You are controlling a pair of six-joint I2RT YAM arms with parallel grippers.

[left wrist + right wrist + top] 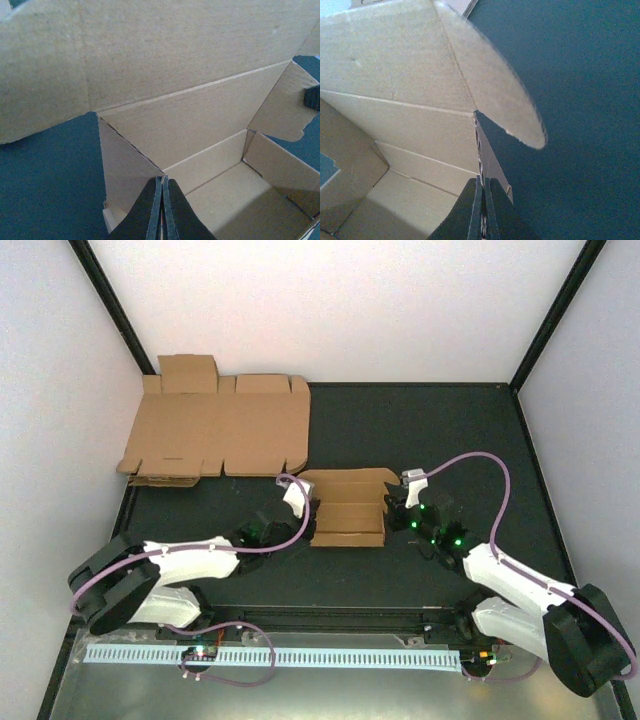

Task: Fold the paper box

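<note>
The dark table (420, 430) spreads out on every side of the paper box (345, 508), which sits half-folded near its middle, floor down and side walls raised. A flat cardboard sheet (215, 430) lies well apart from the box, beyond it and to its left, in the far corner.

The left arm (190, 562) stretches low and nearly level from its base toward the box's left side, with its wrist turned in at the box. The right arm (515, 580) reaches in the same low way toward the box's right side.

The left gripper (161, 187) is at the box's left wall, its fingers pressed together with the wall's top edge pinched between them. The right gripper (481, 187) is at the box's right wall, jaws closed on the corrugated edge just below a rounded flap (490, 85) that leans outward from the box.
</note>
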